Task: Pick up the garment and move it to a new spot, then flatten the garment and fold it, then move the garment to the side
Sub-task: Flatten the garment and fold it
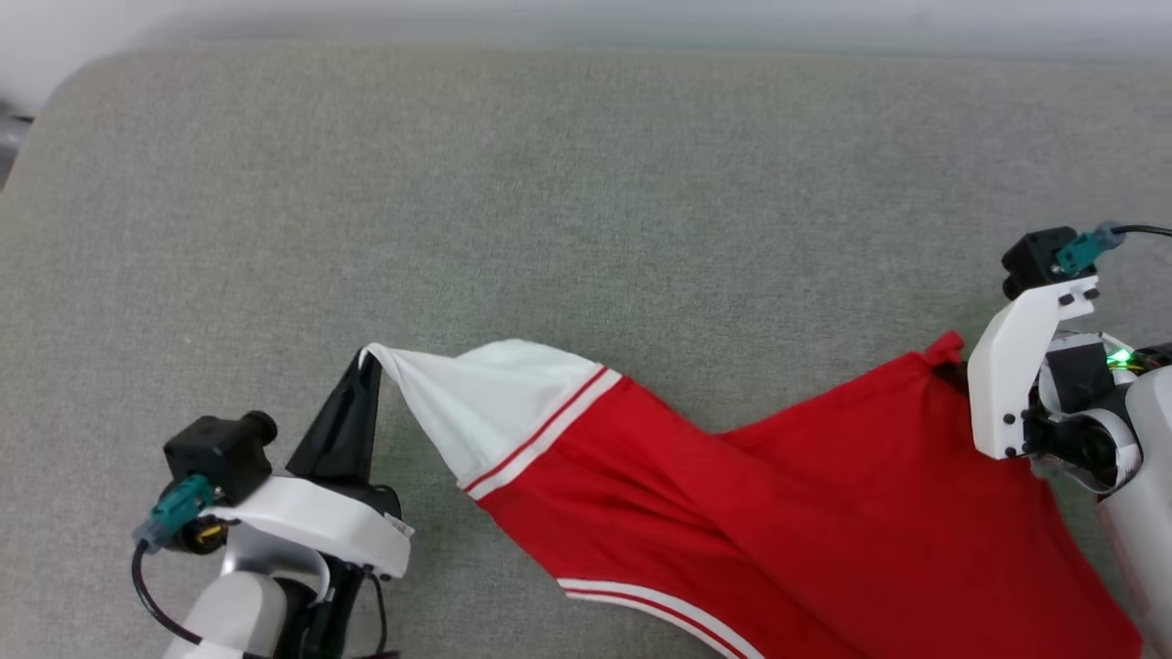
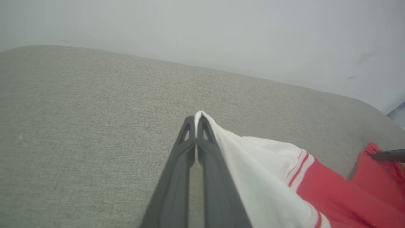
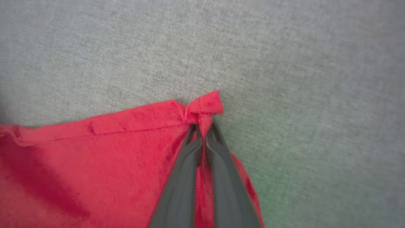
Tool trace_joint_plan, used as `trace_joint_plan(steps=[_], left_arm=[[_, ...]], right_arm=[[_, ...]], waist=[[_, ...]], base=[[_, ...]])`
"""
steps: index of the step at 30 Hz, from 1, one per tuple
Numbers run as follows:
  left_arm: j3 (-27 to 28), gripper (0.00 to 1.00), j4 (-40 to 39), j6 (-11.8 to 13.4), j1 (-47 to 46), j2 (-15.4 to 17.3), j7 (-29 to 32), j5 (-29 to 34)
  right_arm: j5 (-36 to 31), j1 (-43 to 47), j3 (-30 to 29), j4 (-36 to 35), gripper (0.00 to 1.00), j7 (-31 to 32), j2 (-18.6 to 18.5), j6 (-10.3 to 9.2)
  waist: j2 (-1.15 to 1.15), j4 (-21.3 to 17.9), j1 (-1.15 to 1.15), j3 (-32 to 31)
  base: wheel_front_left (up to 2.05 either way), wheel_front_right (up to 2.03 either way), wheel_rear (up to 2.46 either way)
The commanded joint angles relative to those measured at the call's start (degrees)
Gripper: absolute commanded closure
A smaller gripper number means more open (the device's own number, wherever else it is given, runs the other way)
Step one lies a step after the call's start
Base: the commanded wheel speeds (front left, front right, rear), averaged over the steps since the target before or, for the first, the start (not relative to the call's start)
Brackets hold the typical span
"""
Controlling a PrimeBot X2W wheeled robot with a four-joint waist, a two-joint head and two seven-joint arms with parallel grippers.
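The garment (image 1: 787, 513) is a red shirt with a white sleeve and red-and-white trim, stretched across the near part of the grey cushion. My left gripper (image 1: 366, 361) is shut on the tip of the white sleeve (image 2: 253, 167), pinching it between the dark fingers (image 2: 177, 177). My right gripper (image 3: 203, 128) is shut on a bunched red corner (image 3: 205, 106) of the garment, at the right in the head view (image 1: 943, 352). The cloth spans between the two grippers. The garment's lower part runs out of the head view's bottom edge.
The grey fabric cushion (image 1: 568, 201) reaches far behind the garment, with a rounded back-left corner. A pale wall (image 2: 221, 31) lies beyond its far edge. The right gripper's finger (image 2: 389, 155) shows at the right edge of the left wrist view.
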Motion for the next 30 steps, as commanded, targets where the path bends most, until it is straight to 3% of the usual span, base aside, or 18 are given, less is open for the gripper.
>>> trace_joint_plan(steps=[1,13,30], left_arm=[[0.5,1.00,-0.8,0.3,-1.7,0.7,0.3,0.3],[3.1,1.00,-1.0,0.0,-15.5,2.0,2.6,-1.1],[2.4,1.00,23.2,-5.1,-58.5,4.3,3.2,2.0]], right_arm=[[-0.6,-0.1,-0.7,0.1,1.00,-2.1,0.0,-0.04],[-9.2,-7.3,-7.0,0.3,1.00,-11.0,4.5,-0.04],[-23.0,-31.9,-18.1,3.7,1.00,-24.6,9.0,-0.04]], waist=[[0.00,-1.3,-0.01,-2.3],[0.00,-7.2,-0.01,-6.3],[0.00,-10.1,-0.01,-0.5]], base=[[0.00,0.00,0.00],[0.00,0.00,0.00],[0.00,0.00,0.00]])
